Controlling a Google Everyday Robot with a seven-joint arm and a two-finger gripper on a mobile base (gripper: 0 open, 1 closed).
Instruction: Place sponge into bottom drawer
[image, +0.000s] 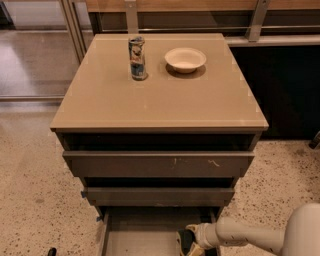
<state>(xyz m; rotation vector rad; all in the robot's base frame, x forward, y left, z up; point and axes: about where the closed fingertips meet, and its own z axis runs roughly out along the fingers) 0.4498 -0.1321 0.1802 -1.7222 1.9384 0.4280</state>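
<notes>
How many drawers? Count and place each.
3: upper drawer front; middle drawer front below it; bottom drawer pulled open, the gripper over its right side. None seems hidden.

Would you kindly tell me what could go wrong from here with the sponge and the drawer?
1. The gripper hangs low at the right side of the open bottom drawer, with the sponge seemingly at it; released there, it might catch the side wall rather than lie flat.
2. Rising straight up, the arm may clip the middle drawer front just above.

Speckled terrazzo floor (30, 200), tan cabinet (160, 100)
</notes>
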